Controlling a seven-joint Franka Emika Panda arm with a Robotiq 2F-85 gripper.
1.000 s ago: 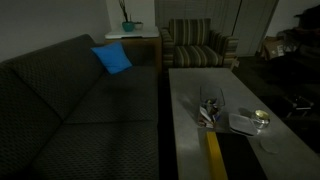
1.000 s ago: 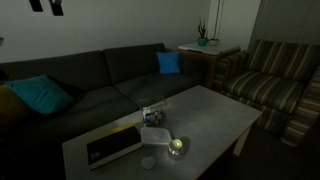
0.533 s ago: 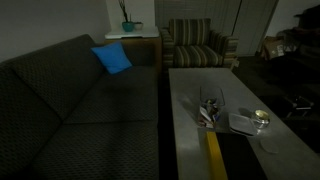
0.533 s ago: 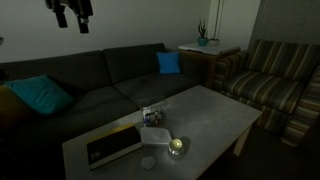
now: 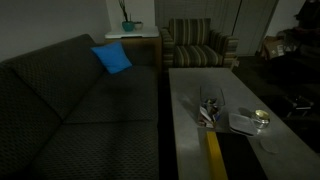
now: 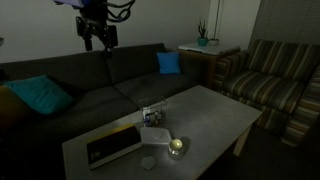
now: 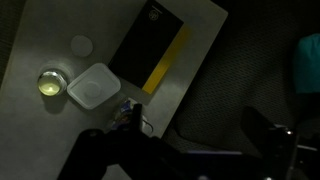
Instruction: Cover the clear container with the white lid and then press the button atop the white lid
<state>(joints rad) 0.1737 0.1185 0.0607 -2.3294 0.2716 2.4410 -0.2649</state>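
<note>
The clear container [image 5: 210, 108] stands on the pale coffee table [image 5: 190, 90], with red and dark bits inside; it also shows in the other exterior view [image 6: 152, 116] and, partly hidden by a finger, in the wrist view [image 7: 128, 112]. The white lid [image 5: 243, 122] lies flat on the table beside it, apart from it, and shows in the other exterior view [image 6: 156, 136] and the wrist view [image 7: 94, 86]. My gripper [image 6: 98, 40] hangs high above the table, far from both, open and empty. In the wrist view the gripper [image 7: 185, 150] is over the table and the sofa seat.
A candle in a round glass holder sits next to the lid. A black and yellow book [image 6: 112, 146] and a small round disc [image 7: 82, 45] lie on the table. A dark sofa [image 6: 100, 95] with blue cushions and a striped armchair [image 5: 195, 45] flank the table.
My gripper has come down and to the right into the exterior view, from the top left corner to above the table. The things on the table have not moved.
</note>
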